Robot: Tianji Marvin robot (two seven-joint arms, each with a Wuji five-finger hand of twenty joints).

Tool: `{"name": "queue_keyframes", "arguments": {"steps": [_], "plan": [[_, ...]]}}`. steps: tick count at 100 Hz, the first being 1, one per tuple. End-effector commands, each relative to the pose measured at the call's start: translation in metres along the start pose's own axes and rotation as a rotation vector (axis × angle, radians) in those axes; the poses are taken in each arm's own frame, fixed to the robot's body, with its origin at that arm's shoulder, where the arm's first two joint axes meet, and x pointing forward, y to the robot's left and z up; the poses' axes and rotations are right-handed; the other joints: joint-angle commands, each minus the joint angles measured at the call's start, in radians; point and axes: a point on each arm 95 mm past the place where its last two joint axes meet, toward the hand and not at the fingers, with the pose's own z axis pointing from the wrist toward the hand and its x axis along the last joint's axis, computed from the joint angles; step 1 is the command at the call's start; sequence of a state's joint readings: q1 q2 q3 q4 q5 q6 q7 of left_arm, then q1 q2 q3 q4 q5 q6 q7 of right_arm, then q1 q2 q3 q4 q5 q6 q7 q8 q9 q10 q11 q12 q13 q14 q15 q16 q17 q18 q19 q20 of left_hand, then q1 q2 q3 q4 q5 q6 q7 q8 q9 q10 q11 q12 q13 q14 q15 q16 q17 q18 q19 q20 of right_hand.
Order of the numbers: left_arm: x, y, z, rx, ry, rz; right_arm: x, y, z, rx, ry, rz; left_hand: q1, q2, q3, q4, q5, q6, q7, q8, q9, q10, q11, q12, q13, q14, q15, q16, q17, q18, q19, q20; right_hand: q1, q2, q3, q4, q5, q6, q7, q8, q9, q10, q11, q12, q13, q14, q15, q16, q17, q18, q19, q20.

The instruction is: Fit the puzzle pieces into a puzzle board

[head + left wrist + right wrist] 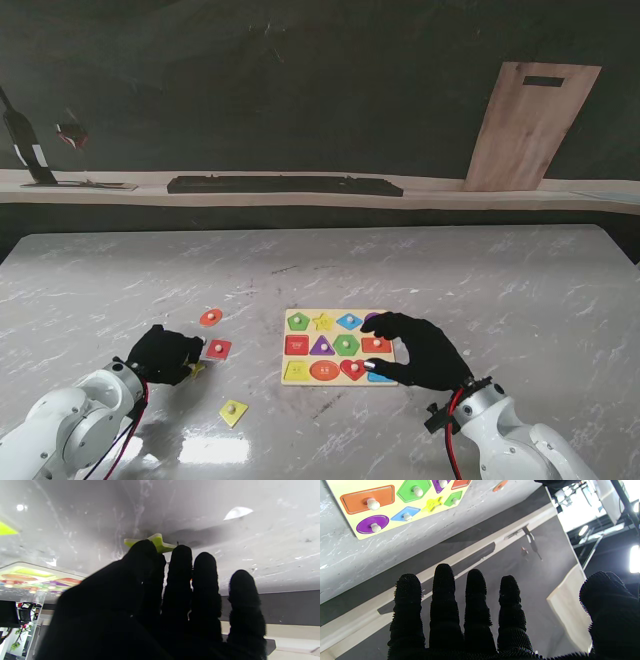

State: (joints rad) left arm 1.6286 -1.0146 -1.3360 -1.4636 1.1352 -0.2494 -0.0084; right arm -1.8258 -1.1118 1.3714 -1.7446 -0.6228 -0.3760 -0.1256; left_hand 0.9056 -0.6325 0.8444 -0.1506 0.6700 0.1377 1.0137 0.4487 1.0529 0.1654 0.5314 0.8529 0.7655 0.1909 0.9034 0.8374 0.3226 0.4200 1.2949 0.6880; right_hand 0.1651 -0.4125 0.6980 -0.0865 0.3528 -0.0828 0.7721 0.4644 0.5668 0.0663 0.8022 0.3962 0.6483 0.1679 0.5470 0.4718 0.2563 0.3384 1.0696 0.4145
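The puzzle board (298, 381) lies at the table's middle, most slots filled with knobbed pieces; its yellow star slot (432, 504) shows no knob. My left hand (165, 355) rests on the table left of the board, fingers closed around a yellow-green star piece (158, 542) that still touches the table top; a bit of it peeks out beside the hand (196, 369). My right hand (420, 350) hovers over the board's right edge, fingers (443, 592) spread, holding nothing.
Loose pieces lie left of the board: a red square (218, 349), an orange oval (210, 317) and, nearer to me, a yellow square (233, 412). A wooden board (530, 125) leans on the far wall behind a ledge.
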Motion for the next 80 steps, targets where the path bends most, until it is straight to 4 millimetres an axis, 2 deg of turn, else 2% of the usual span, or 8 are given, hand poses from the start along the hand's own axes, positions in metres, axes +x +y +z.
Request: {"name": "queue_keyframes", "arguments": {"steps": [1, 22, 40, 80], "plan": [[0.004, -0.007, 0.001, 0.017, -0.003, -0.011, 0.003, -0.001, -0.001, 0.003, 0.003, 0.005, 0.003, -0.013, 0.066, 0.005, 0.042, -0.007, 0.053, 0.037, 0.021, 0.05, 0.031, 0.02, 0.035, 0.019, 0.04, 0.02, 0.002, -0.013, 0.046, 0.027, 0.0, 0.016, -0.017, 0.036, -0.002, -0.013, 0.009, -0.013, -0.011, 0.003, 0.015, 0.01, -0.004, -0.028, 0.013, 0.013, -0.013, -0.014, 0.004, 0.017], [0.01, -0.022, 0.005, 0.049, -0.018, -0.018, 0.003, 0.0, -0.001, -0.005, 0.007, 0.021, -0.025, -0.033, 0.125, 0.018, 0.047, 0.009, 0.064, 0.058, 0.029, 0.064, 0.073, 0.02, 0.055, 0.03, 0.076, 0.019, 0.024, 0.004, 0.07, 0.046, 0.002, 0.018, -0.019, 0.036, -0.001, -0.013, 0.008, -0.014, -0.009, 0.002, 0.015, 0.01, -0.004, -0.028, 0.014, 0.013, -0.013, -0.014, 0.005, 0.017], [0.02, -0.039, 0.017, 0.076, -0.015, -0.056, 0.004, 0.001, -0.001, -0.009, 0.015, 0.039, -0.037, -0.043, 0.16, 0.027, 0.049, 0.02, 0.069, 0.067, 0.03, 0.075, 0.093, 0.02, 0.059, 0.042, 0.093, 0.017, 0.032, 0.016, 0.074, 0.052, 0.004, 0.02, -0.021, 0.036, 0.0, -0.011, 0.009, -0.013, -0.01, 0.002, 0.015, 0.01, -0.004, -0.027, 0.014, 0.013, -0.012, -0.014, 0.005, 0.017], [0.052, -0.078, 0.073, 0.111, 0.061, -0.073, 0.003, 0.004, -0.005, -0.026, 0.03, 0.063, -0.034, -0.04, 0.154, 0.022, 0.046, 0.033, 0.065, 0.072, 0.024, 0.082, 0.115, 0.021, 0.058, 0.046, 0.113, 0.014, 0.04, 0.03, 0.075, 0.058, 0.009, 0.025, -0.026, 0.037, 0.001, -0.011, 0.008, -0.014, -0.009, 0.004, 0.014, 0.009, -0.003, -0.027, 0.015, 0.013, -0.015, -0.014, 0.005, 0.017]]}}
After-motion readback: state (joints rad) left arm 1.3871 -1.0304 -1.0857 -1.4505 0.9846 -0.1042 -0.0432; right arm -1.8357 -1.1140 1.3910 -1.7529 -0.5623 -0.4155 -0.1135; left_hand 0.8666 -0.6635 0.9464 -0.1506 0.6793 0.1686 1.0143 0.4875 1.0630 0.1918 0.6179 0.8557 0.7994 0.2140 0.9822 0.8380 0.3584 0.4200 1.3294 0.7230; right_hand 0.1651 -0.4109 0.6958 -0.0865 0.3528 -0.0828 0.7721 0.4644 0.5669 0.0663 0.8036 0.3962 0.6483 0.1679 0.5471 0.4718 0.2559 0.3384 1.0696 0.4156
